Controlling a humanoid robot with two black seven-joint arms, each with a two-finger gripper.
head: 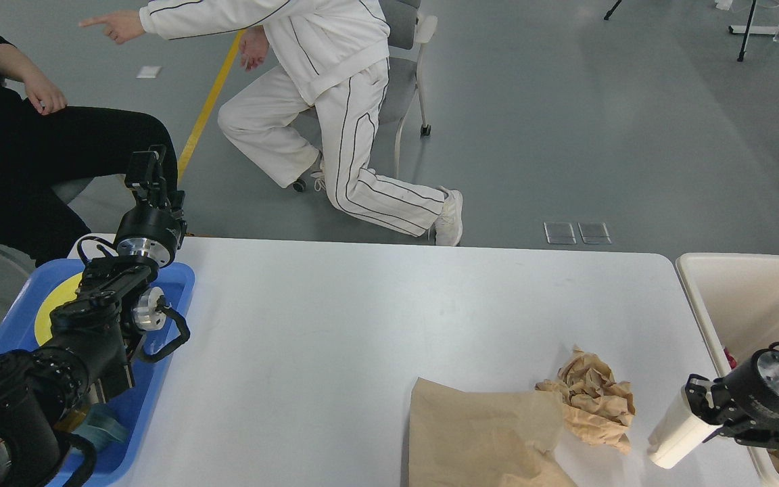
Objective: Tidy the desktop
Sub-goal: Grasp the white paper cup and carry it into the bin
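Your right gripper [700, 412] holds the white cup [675, 433] tight at the table's [335, 325] right edge, and the bin [721, 291] is just to its right.

Bright even overhead light, soft faint shadows, sharp focus throughout.

Smooth matt white desktop [335, 325] bears crumpled, rough brown paper [592, 396] beside a glossy blue plastic tray [176, 284].
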